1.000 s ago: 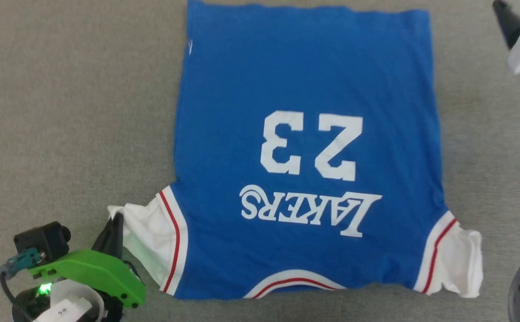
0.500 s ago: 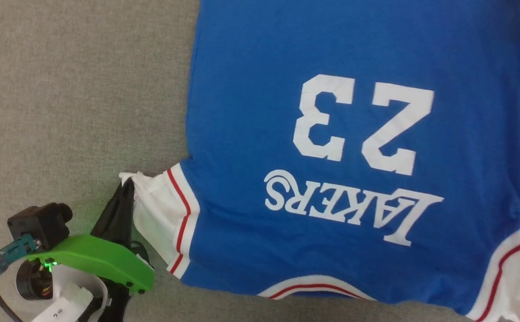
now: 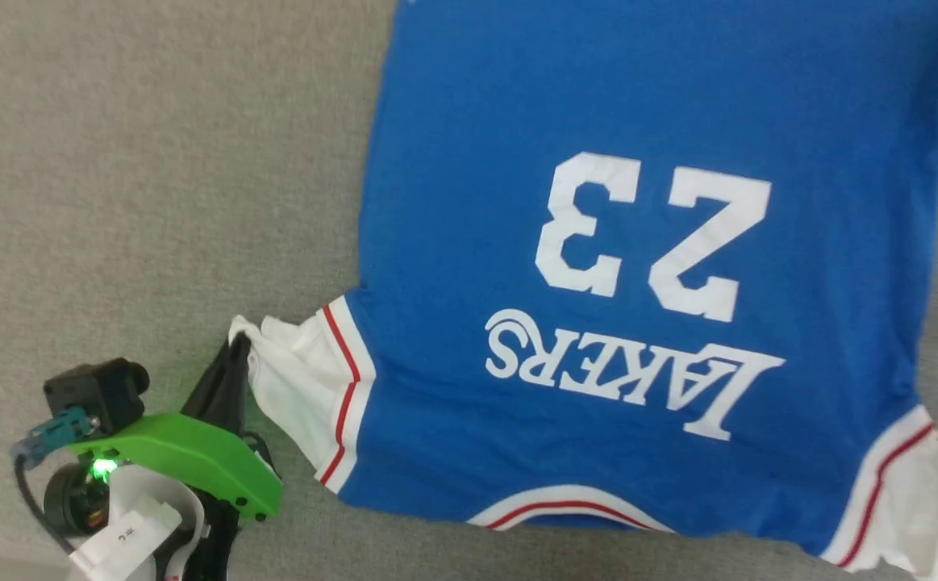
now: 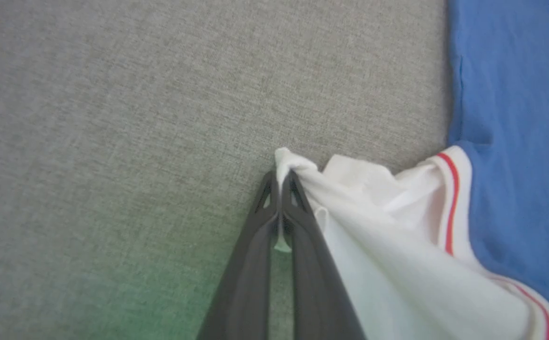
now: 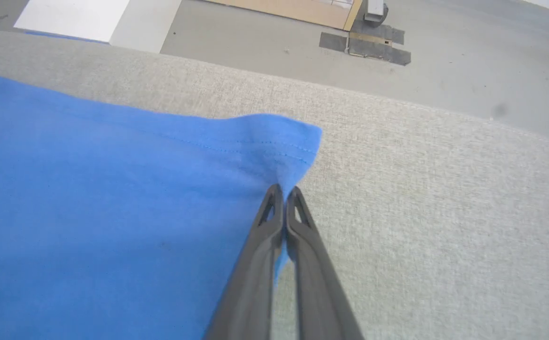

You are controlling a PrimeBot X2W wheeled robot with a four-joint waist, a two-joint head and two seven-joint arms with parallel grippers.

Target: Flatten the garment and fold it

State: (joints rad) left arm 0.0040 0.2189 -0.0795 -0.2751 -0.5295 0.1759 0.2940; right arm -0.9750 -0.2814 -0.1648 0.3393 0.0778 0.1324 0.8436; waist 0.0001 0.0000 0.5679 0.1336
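Observation:
The garment (image 3: 646, 266), a royal-blue jersey with white "23" and lettering, lies spread face up on the grey fabric surface, collar toward me. Its white sleeve (image 3: 295, 379) with red-striped trim sticks out at the lower left. My left gripper (image 3: 236, 343) is shut on that sleeve's tip; the left wrist view shows the white cloth (image 4: 331, 198) pinched between the dark fingers at the left gripper (image 4: 281, 177). In the right wrist view my right gripper (image 5: 283, 191) is shut on the garment's blue hem corner (image 5: 288, 141), which is slightly lifted.
The grey fabric surface (image 3: 138, 186) stretches to the left of the garment. Beyond the surface's far edge the right wrist view shows a floor with a white panel (image 5: 71, 16), a brown board (image 5: 298, 9) and dark tape patches (image 5: 364, 45).
The head camera has shifted, so the jersey now looks larger and sits further right in view. The right gripper, open and apart from the shirt a second ago, is now shut on the hem corner.

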